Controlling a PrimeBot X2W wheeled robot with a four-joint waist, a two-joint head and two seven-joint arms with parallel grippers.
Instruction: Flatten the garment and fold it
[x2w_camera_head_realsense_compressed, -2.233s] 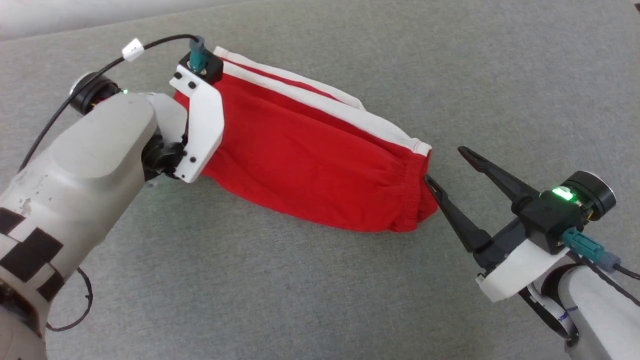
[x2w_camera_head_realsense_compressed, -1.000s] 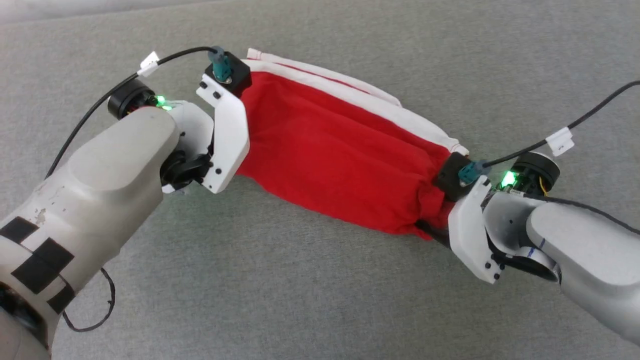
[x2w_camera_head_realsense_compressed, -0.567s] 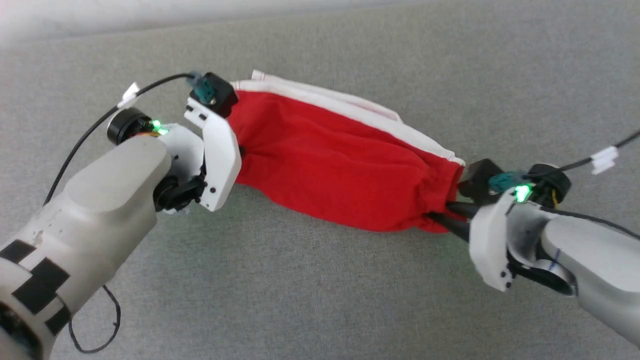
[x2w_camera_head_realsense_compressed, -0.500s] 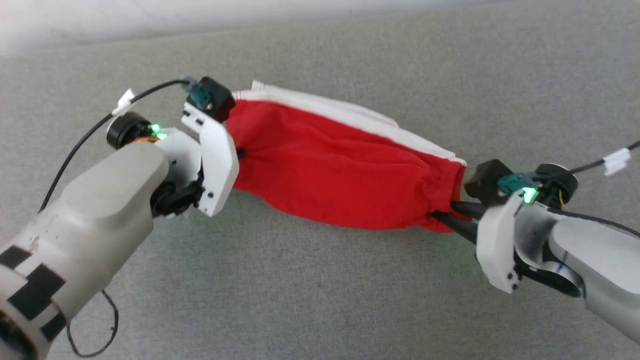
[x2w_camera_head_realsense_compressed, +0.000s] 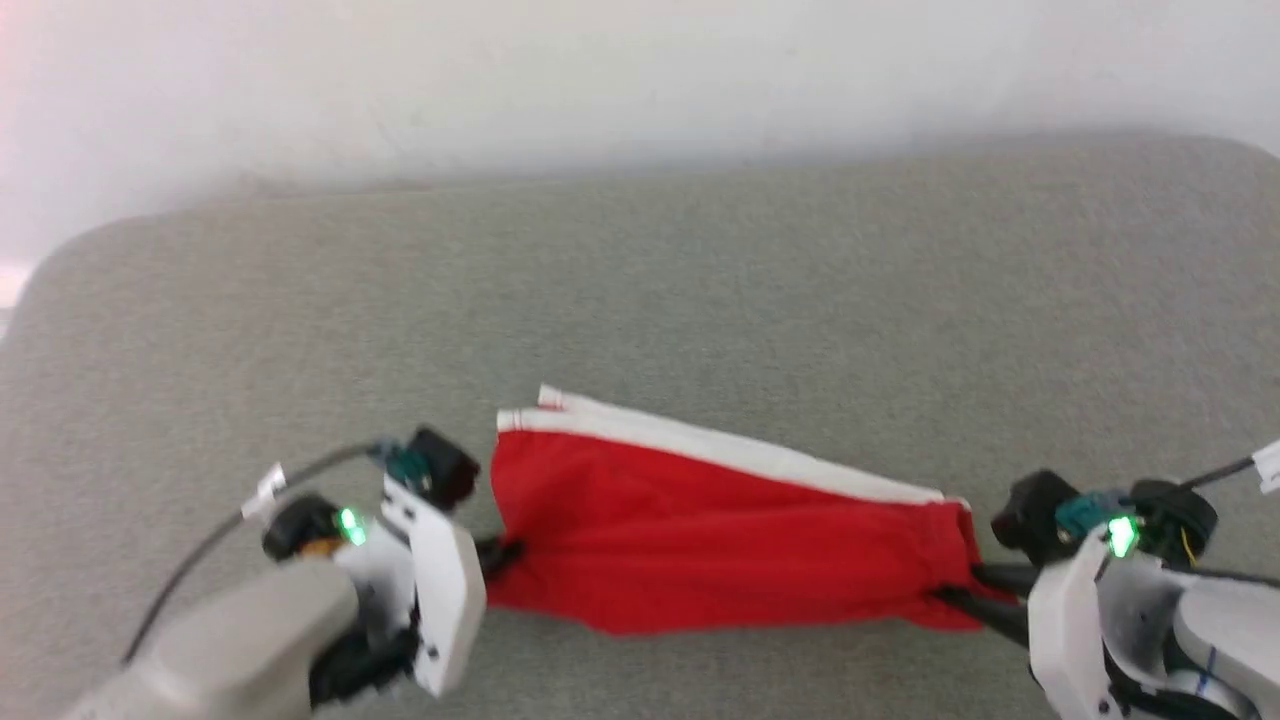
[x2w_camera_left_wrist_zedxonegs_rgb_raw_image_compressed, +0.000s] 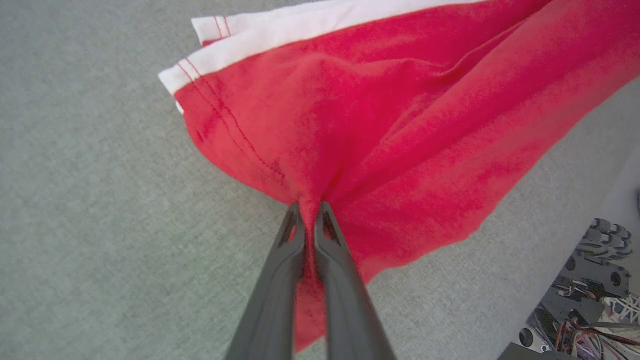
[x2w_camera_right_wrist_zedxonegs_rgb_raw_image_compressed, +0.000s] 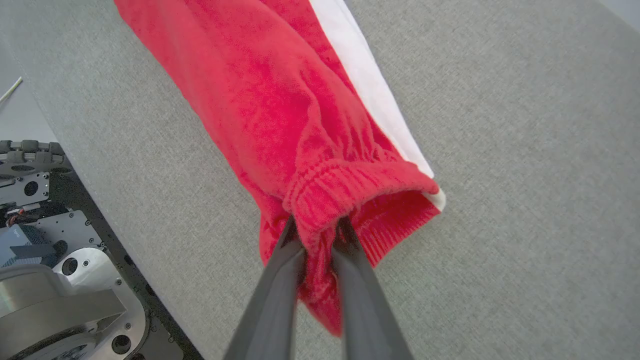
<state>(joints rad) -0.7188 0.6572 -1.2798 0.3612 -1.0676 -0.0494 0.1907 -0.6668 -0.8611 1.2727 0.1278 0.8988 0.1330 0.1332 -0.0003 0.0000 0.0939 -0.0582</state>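
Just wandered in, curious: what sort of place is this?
Probably a robot test room: a grey cloth-covered surface, a bare pale wall behind it, and exposed machine parts and wiring past its edge.

Grey woven cloth surface (x2w_camera_head_realsense_compressed: 700, 280), padded-looking, rounded at far corners. Red garment (x2w_camera_head_realsense_compressed: 720, 530) stretched sideways across near part, white-trimmed edge farthest; contact underneath unclear.

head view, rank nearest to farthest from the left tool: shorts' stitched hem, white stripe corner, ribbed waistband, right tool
1. Stitched hem of the bright red soft-cloth shorts: pinched in the left tool.
2. White cloth stripe's corner: just above, left end.
3. Ribbed red waistband and right tool: far right, touching, too close to call.
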